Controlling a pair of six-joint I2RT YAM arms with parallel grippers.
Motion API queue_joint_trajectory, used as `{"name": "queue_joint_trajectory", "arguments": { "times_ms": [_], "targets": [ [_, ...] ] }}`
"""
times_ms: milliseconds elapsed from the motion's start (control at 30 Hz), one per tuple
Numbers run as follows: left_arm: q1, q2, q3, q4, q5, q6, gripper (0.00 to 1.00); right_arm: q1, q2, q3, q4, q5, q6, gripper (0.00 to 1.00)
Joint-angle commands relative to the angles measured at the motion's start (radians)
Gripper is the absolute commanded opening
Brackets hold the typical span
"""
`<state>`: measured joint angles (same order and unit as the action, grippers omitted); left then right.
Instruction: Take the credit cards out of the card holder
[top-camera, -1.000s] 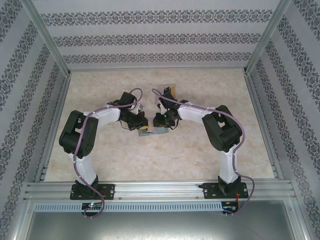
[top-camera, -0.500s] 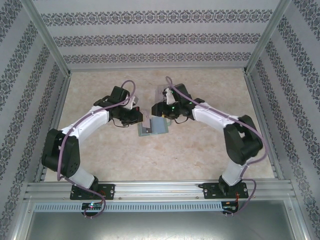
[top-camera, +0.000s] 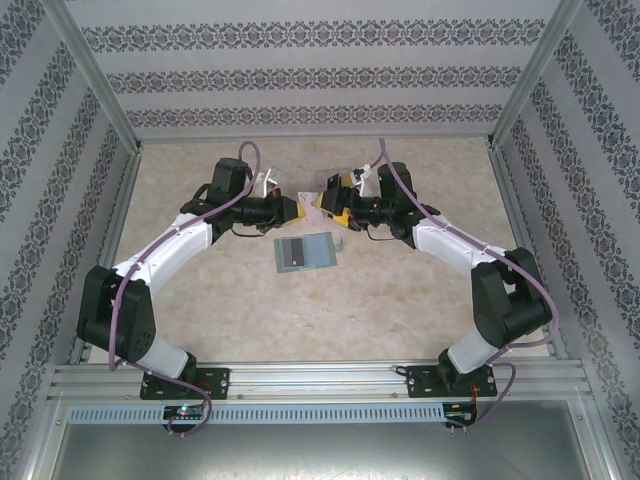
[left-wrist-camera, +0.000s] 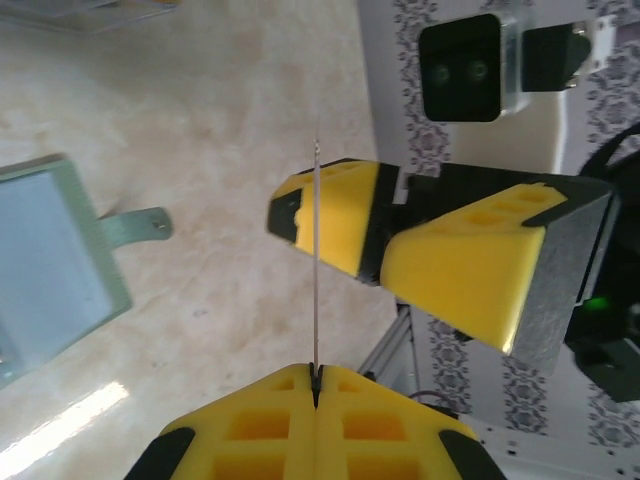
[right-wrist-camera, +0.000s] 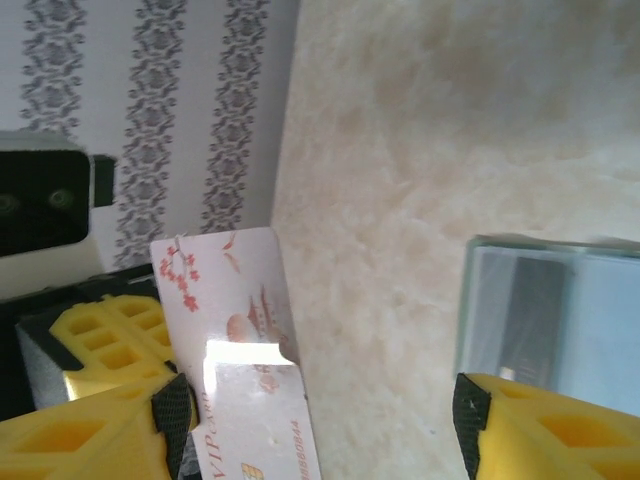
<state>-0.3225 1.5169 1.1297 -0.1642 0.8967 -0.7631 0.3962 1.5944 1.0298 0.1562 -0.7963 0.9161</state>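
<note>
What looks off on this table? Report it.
Nothing is spilled or damaged. The one oddity: a white flowered card stands in the air, pinched by the shut left gripper, with the right gripper open around it. The card holder lies open and flat on the table.

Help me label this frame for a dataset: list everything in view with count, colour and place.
table: one, beige marbled, inside patterned walls.
card holder: one, grey-green with pale blue lining, open flat on the table.
credit card: one, white with red print, held above the table beyond the card holder.
clear tray: one, partly hidden, table's far side.
left gripper: one, yellow fingers, shut on the credit card.
right gripper: one, yellow fingers, open, credit card beside one finger.
</note>
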Motion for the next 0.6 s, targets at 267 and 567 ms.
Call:
{"name": "queue_joint_trajectory", "arguments": {
  "times_ms": [267,567],
  "targets": [
    [0.05,0.025,-0.024,0.191,0.12,-0.105,0.0,-0.006,-0.003,-0.016,0.292,-0.174,0.164,0.51],
    [0.086,0.027,-0.067,0.223,0.159,-0.116,0.0,-0.008,-0.053,-0.069,0.327,-0.196,0.153,0.28]
  ]
}}
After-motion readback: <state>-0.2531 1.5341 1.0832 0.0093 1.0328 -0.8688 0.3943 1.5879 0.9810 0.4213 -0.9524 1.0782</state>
